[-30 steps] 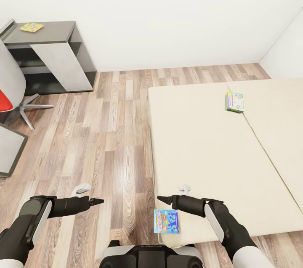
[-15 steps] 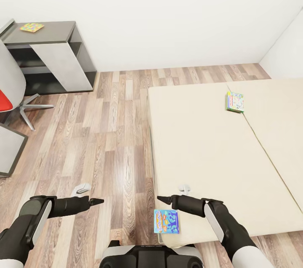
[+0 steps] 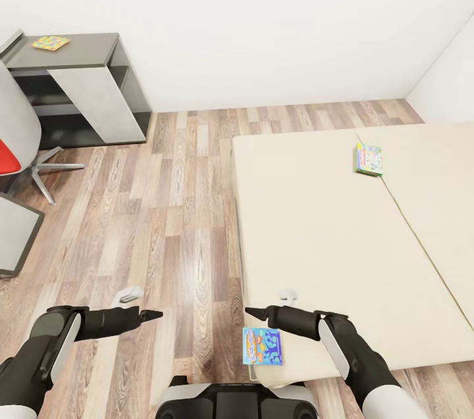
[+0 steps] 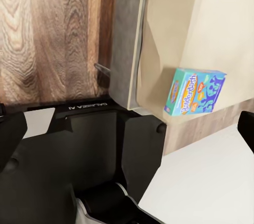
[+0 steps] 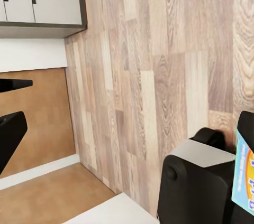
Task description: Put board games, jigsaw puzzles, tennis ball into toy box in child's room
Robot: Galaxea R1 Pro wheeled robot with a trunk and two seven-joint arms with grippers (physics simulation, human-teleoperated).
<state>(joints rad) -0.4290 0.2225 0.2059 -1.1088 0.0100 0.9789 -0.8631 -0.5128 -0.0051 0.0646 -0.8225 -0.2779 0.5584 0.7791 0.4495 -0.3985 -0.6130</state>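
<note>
Board game point(image 3: 262, 346) lies on the bed point(image 3: 329, 235) corner just below the right end effector point(image 3: 250, 311), the nearer arm; whether it is open is unclear.

Beige bed point(image 3: 329, 235) w/ 2 board games: blue box point(image 3: 262, 346) near corner, green box point(image 3: 368, 160) far side.

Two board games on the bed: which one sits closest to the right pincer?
The blue board game at the bed's near corner, just below the right pincer. The green board game lies far up the mattress by the seam.
</note>
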